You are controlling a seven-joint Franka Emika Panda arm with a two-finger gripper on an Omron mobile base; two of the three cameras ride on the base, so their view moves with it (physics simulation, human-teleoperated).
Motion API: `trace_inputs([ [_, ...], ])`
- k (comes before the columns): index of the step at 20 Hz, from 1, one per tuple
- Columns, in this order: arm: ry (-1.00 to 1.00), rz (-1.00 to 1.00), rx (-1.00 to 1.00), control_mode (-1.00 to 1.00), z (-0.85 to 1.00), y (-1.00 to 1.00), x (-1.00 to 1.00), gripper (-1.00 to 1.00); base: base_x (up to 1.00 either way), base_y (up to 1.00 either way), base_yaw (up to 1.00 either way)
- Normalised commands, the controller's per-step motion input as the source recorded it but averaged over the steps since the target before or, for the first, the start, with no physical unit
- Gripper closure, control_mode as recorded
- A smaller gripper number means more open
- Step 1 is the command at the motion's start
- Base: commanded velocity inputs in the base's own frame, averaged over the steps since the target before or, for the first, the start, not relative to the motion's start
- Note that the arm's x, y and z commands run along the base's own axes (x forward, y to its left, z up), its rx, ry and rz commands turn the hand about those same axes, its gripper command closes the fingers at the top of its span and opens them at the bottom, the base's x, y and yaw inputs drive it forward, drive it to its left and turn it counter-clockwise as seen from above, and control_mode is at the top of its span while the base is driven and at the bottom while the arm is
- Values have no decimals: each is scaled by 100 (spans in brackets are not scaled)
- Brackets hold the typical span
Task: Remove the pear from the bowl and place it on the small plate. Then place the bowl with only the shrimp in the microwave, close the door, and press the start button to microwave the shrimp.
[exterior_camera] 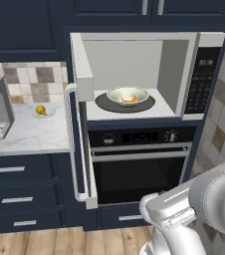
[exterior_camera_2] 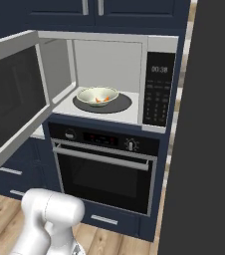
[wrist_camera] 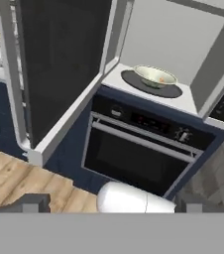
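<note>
One bowl (exterior_camera: pixel 127 95) with one shrimp (exterior_camera: pixel 129 99) sits on the dark turntable (exterior_camera: pixel 125 103) inside the microwave (exterior_camera: pixel 144 74), whose door (exterior_camera: pixel 82 119) hangs wide open. One pear (exterior_camera: pixel 41 110) lies on one small plate (exterior_camera: pixel 45 113) on the counter (exterior_camera: pixel 30 134) left of the microwave. Two gripper (wrist_camera: pixel 109 206) tips show, well apart with nothing between them.

Your way into the microwave (exterior_camera: pixel 134 74) is open at upper right of the hand view: above the bowl (exterior_camera: pixel 127 95) the cavity is free. The door (exterior_camera: pixel 82 119) swings out wide on the left, barring that side. Room behind the bowl looks tight, hard to judge.
</note>
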Motion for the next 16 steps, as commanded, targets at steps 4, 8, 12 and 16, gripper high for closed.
trace_inputs([
  [4,-12,31,-27,-100,0,93,-12,-100,0,0,0],
  [8,-10,33,-24,-100,-6,86,-6,-100,0,0,0],
  [12,-1,32,-24,-100,-2,94,0,-100,0,0,0],
  [16,0,31,-22,-100,-18,99,24,-100,0,0,0],
])
